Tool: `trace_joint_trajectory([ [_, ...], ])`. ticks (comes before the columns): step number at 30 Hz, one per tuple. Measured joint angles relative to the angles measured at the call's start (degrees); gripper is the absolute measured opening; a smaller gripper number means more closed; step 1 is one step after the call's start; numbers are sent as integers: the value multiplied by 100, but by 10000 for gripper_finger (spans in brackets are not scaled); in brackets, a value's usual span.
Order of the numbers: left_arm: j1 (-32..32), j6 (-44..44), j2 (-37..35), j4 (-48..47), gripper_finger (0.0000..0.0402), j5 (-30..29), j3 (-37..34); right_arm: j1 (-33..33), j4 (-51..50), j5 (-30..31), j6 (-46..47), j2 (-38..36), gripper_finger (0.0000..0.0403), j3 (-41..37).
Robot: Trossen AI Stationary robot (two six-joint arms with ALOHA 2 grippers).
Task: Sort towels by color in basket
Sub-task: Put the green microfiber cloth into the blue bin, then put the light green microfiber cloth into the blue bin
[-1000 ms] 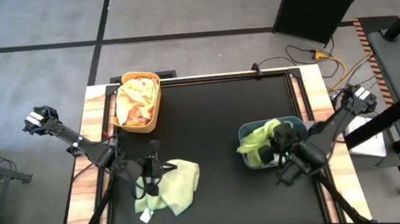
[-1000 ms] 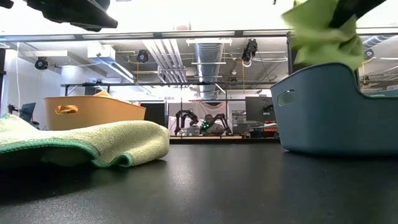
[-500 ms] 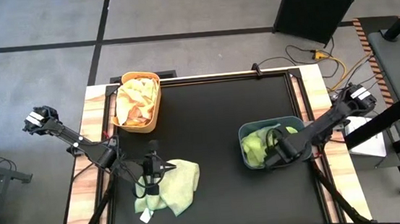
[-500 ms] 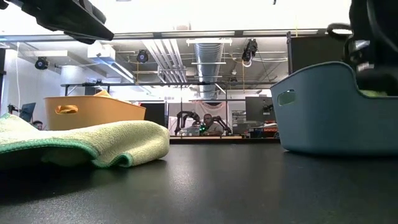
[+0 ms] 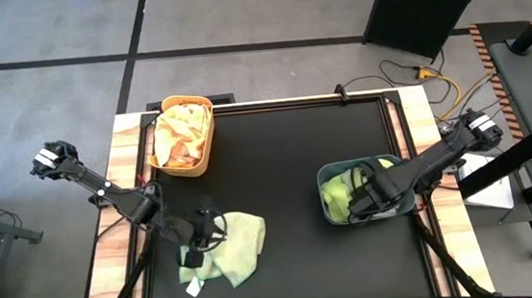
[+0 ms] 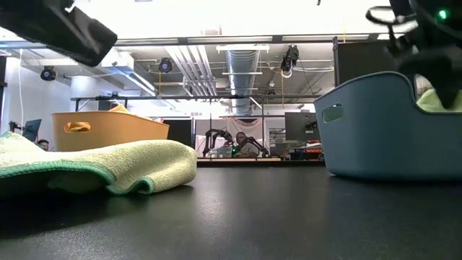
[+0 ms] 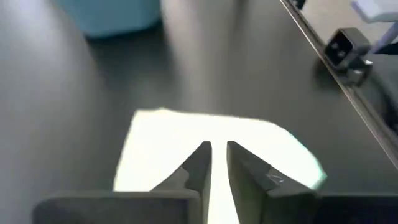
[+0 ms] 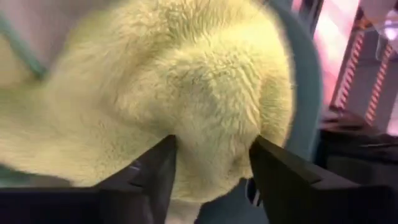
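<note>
Sorting under way: right gripper (image 5: pixel 359 199), fingers apart, releases a green towel (image 5: pixel 336 193) into the blue basket (image 5: pixel 395 163), while left gripper (image 5: pixel 197 244), fingers nearly together, hovers over the remaining green towel (image 5: pixel 239 248).

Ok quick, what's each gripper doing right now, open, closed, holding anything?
Left gripper: nearly shut, holding nothing, over the green towel on the table.
Right gripper: open, fingers either side of the green towel in the blue basket.

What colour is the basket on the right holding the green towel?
Blue-grey basket; clearest in the low view.
</note>
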Motion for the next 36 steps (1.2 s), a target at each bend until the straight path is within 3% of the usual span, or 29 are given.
trace_joint_trajectory([
  [6,0,-1353,342,-1025,111,182,-75,14,146,824,-310,-47,256,901],
  [10,15,-1933,956,-1051,163,297,-262,41,478,1367,-563,-38,287,1181],
  [18,41,-1907,2311,-516,245,343,-248,46,1163,1549,-1037,-34,315,1236],
  [23,125,-1044,2879,1192,240,-86,-272,51,1484,1632,-1381,-34,307,1251],
  [26,385,-364,3233,2574,230,-200,-280,99,1945,2045,-1958,-34,299,1245],
  [31,1048,614,3944,5034,224,-180,-285,180,3661,2621,-3597,-22,291,1151],
  [36,1620,1095,4536,6554,224,-279,-287,202,5594,2432,-5456,380,281,1060],
])
